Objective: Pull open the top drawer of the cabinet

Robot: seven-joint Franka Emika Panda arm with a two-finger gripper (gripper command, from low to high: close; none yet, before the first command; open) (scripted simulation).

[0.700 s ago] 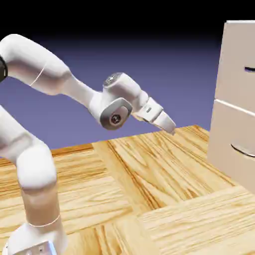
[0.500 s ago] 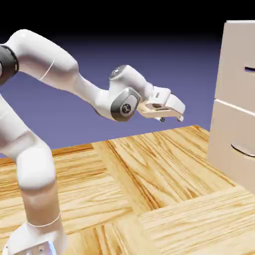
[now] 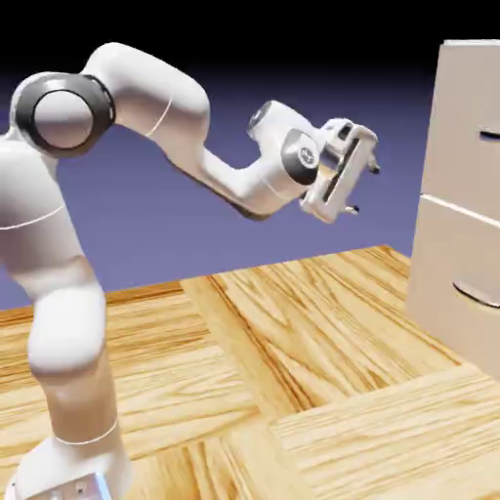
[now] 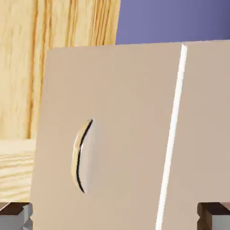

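The cabinet (image 3: 459,254) stands at the exterior view's right edge, pale beige and tall. Its top drawer (image 3: 469,107) carries a thin dark bar handle (image 3: 489,136), cut off by the picture's edge. My gripper (image 3: 364,187) hangs in the air to the left of the cabinet, a clear gap away, facing its front at about the height of the seam under the top drawer. It is open with nothing between its fingers. In the hand view the fingertips (image 4: 15,216) show at the bottom corners, and the top drawer's panel (image 4: 206,126) lies right of a bright seam (image 4: 173,134).
Below the top drawer is a second beige drawer front (image 3: 454,283) with a curved grey arc handle (image 3: 477,293), which shows large in the hand view (image 4: 83,155). The wooden table (image 3: 293,391) stretches under the arm and up to the cabinet's foot.
The arm has lifted and stretched to the right. The hand has levelled out from a downward tilt to facing the cabinet front. The jaws stayed open.
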